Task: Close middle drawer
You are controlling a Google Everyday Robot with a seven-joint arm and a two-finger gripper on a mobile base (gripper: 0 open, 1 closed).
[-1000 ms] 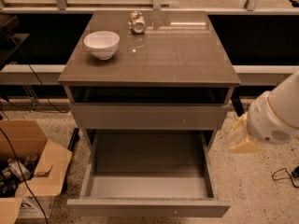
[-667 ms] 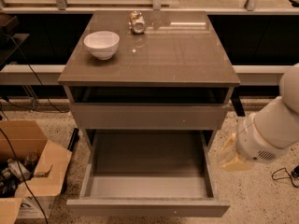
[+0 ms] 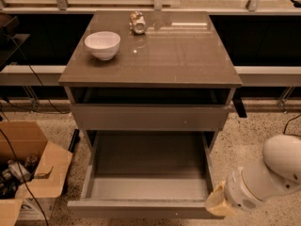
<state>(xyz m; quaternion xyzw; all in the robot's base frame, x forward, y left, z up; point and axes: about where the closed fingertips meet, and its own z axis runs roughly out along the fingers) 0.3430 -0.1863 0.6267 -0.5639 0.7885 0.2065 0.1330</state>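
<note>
Closure calls for a straight push toward the far side on the front panel of the middle drawer, which stands pulled well out toward the near side of the cabinet. The gripper sits at the panel's near right corner, touching or just beside it; how far it is open cannot be told, and nothing is seen held. Contact nearer the panel's centre would likely keep the drawer from skewing.

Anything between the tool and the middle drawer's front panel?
Nothing visible: in the camera view the tool sits right at the front corner of the open middle drawer.
</note>
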